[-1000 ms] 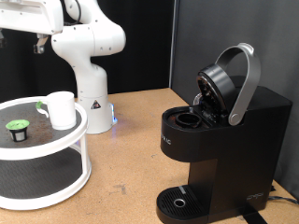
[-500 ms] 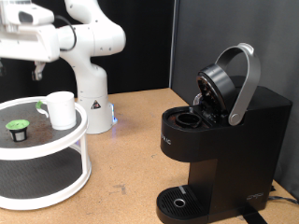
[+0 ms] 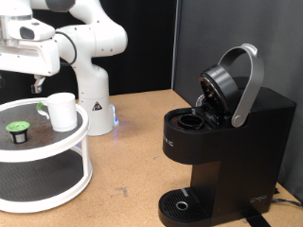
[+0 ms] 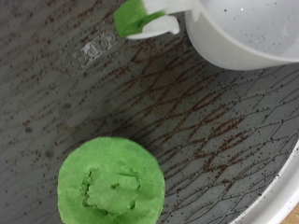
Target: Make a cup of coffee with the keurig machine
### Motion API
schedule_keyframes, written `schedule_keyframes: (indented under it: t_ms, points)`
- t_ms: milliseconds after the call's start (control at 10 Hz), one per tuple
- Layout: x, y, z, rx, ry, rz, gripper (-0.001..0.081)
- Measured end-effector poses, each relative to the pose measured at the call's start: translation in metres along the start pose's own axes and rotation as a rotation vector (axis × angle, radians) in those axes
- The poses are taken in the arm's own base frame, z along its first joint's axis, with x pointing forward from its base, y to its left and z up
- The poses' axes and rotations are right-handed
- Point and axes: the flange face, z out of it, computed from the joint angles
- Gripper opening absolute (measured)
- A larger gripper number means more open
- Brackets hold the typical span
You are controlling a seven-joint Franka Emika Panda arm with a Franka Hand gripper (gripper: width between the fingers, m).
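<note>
The white cup [image 3: 62, 111] stands on the top tier of a white round stand [image 3: 47, 175] at the exterior view's left. A small dark pod with a green top [image 3: 16, 130] sits beside it. The gripper [image 3: 38, 85] hangs above the stand, over the pod and cup, touching neither. The wrist view shows the pod's green top [image 4: 110, 191] and the cup [image 4: 248, 28] on the dark mesh tier; no fingers show there. The black keurig machine [image 3: 237, 142] stands at the exterior view's right with its lid raised and its pod chamber [image 3: 192, 121] open.
The arm's white base [image 3: 90, 95] stands behind the stand. The machine's round drip tray [image 3: 180, 203] holds nothing. The wooden table [image 3: 123, 161] lies between stand and machine. A dark curtain is behind.
The hand has come down, from the exterior view's top left corner to just above the stand. Cup, pod and machine have not moved.
</note>
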Motion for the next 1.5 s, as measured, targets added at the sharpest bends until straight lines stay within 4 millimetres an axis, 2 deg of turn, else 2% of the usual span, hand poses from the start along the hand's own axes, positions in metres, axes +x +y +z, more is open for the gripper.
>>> schedule_keyframes:
  t_ms: [300, 900, 1500]
  points:
    - [-0.002, -0.006, 0.018, -0.032, 0.011, 0.007, 0.0807]
    - [-0.002, -0.001, 0.057, -0.019, -0.021, -0.002, 0.0807]
    - [-0.007, -0.004, 0.084, -0.018, -0.048, 0.0, 0.0807]
